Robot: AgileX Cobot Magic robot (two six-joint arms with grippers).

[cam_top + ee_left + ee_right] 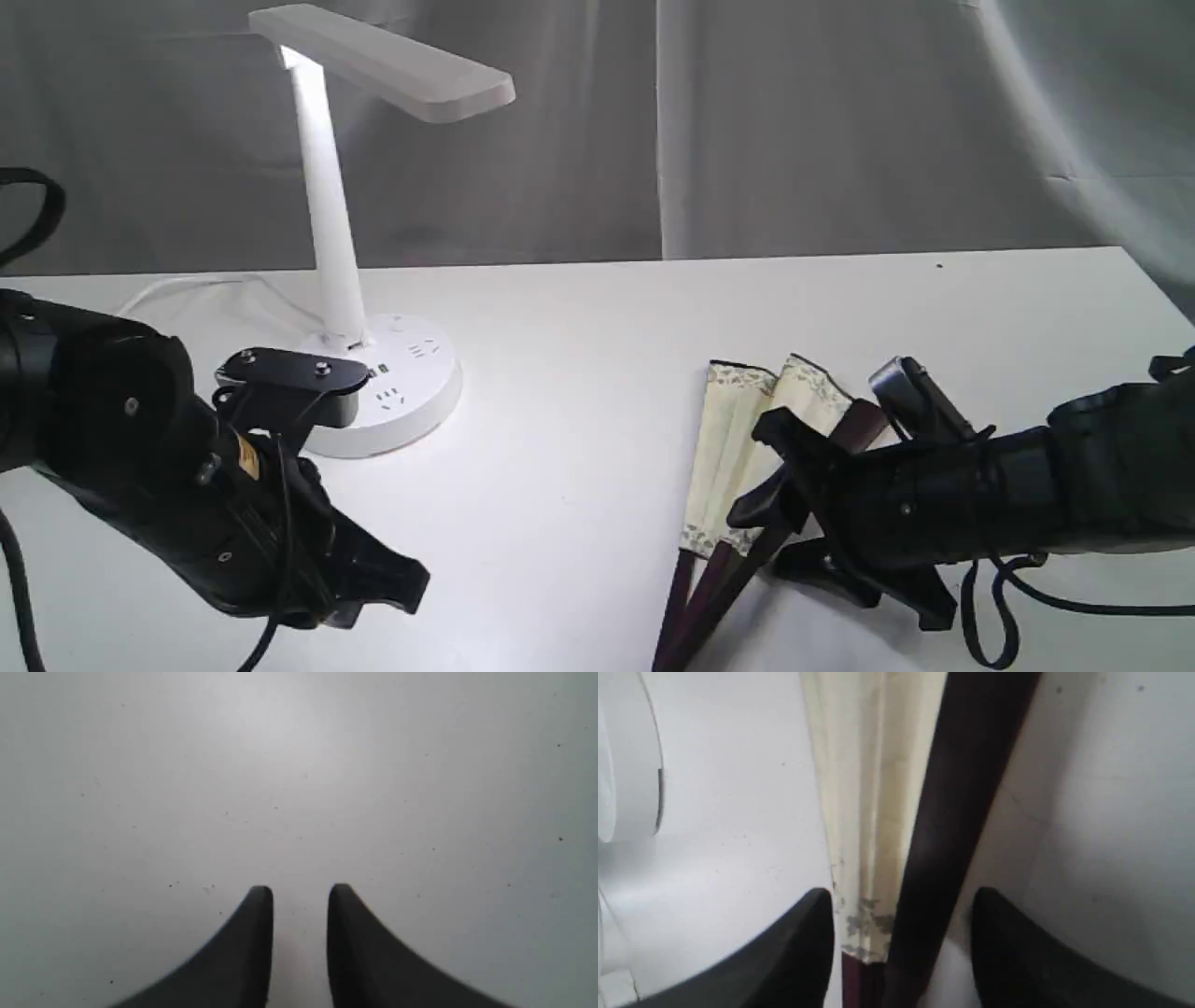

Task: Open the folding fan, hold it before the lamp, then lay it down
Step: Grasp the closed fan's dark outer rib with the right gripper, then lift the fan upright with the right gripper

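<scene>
The black left gripper [300, 895], nearest the front-left corner of the white table [579, 373], hangs over bare tabletop. Its jaws stand narrowly apart and hold nothing.

Toward the front edge, right of the middle, lies the folding fan [738, 439] of cream pleated paper, patterned border and dark maroon wooden ribs. It is spread only a few folds, its ribs pointing at the front edge.

The black right gripper [903, 896] is down over it, jaws wide and straddling the outer maroon guard and nearest pleats, not visibly clamped.

The white plastic desk lamp [327, 215] with flat head and round base stands toward the back-left, well apart from the fan.

The opening step looks barely begun. Next, the right jaws likely need to close on that guard alone, sparing the paper, while the other guard is pinned or pulled away.
</scene>
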